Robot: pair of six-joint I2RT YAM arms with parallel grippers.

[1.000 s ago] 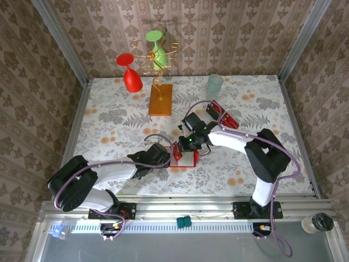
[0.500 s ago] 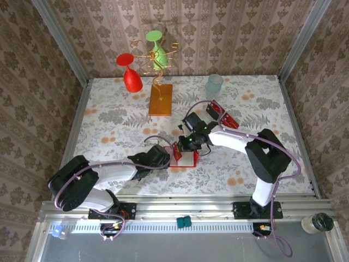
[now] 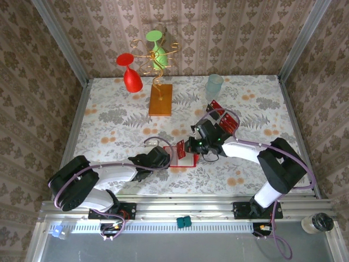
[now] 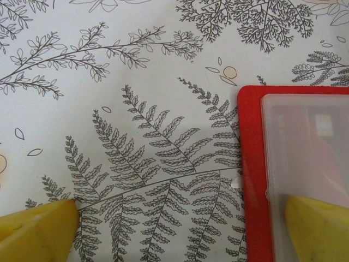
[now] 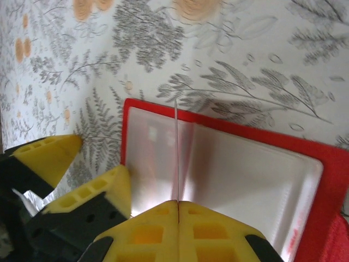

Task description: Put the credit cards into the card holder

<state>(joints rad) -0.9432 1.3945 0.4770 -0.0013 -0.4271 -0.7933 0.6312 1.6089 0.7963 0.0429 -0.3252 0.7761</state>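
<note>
With our right hand (image 5: 177,204) shut on what looks like a card (image 5: 176,147), we should slide it squarely into the wallet (image 5: 327,185); our left hand (image 4: 180,215) gapes empty.

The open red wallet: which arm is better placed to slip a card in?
Right. The right gripper, shut, pinches a thin red credit card edge-on over the pale pocket of the open red folding wallet. The left gripper is open, one yellow finger resting on the wallet.

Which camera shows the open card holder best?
Right wrist: the card holder lies open and close, its pale pockets plain. Left wrist catches one red corner; top external has it small and partly covered.
</note>
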